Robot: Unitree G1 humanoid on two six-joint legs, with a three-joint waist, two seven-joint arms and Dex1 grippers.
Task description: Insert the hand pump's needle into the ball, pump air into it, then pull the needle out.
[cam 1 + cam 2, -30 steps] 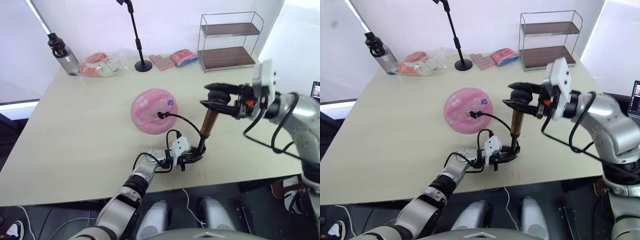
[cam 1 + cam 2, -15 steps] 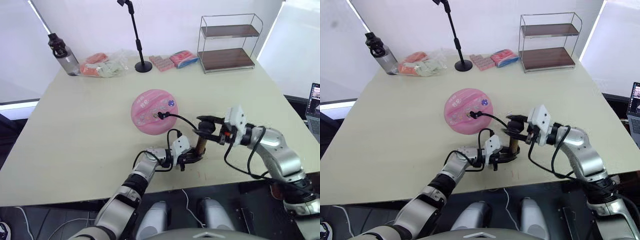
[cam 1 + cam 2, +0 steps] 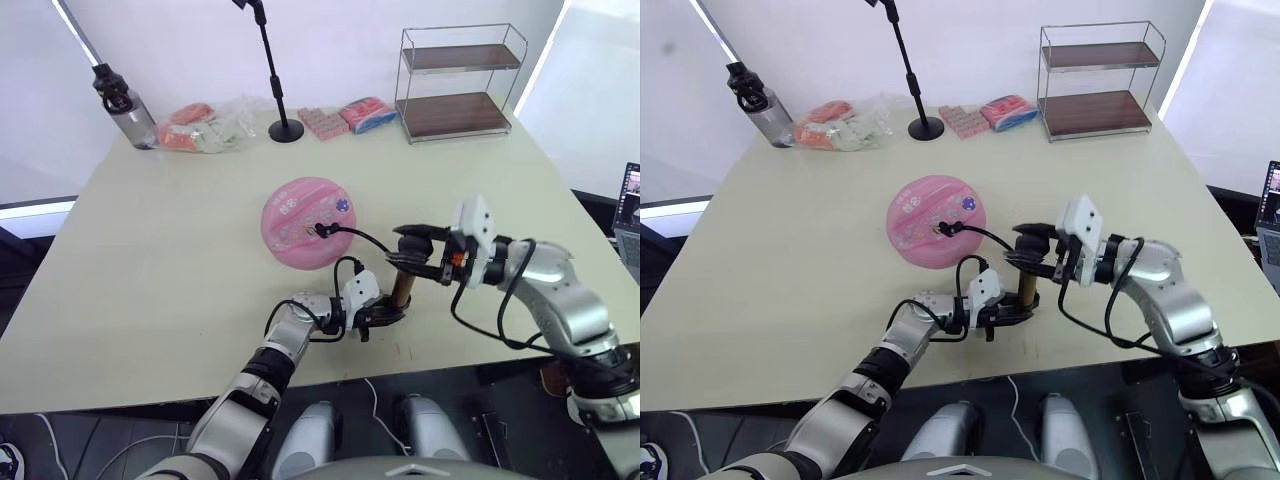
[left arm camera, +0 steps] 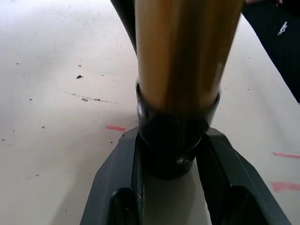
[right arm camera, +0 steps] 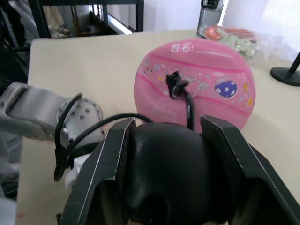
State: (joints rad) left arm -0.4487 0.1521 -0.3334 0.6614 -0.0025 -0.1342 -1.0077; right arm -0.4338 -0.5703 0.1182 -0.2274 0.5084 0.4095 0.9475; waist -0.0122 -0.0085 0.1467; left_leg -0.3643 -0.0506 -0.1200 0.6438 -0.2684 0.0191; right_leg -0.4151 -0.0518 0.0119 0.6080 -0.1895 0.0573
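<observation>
- We take the ball [image 3: 308, 222] as landmark: it sits pink and rounded on the table [image 3: 150, 270], sticker face up.
- The hand pump [image 3: 401, 290] stands upright on the table, near the ball on the robot's side and to its right.
- The left gripper [image 3: 385, 315] is clamped on the pump's black base cap; in the left wrist view both fingers [image 4: 123, 154] press that cap, which sits on the table.
- The right gripper [image 3: 410, 248] is closed around the black T-handle [image 5: 166, 176], low over the barrel, so we judge the plunger near the bottom of a stroke.
- The hose [image 3: 362, 238] arcs from the pump to the middle of the ball's face; the needle [image 5: 174, 85] fitting sits there, the pin itself hidden, so we judge it inserted.
- Risk: an off-axis pull on the handle could tilt the barrel and lever the base out of the left grip.
- Risk: if the pump tips away from the ball, the hose goes taut and may drag the needle out or roll the ball.
- Risk: the rounded handle could slip from the right fingers on the upstroke.
- Risk: pulling the needle out by the hose may lift the ball, which nothing holds down.
</observation>
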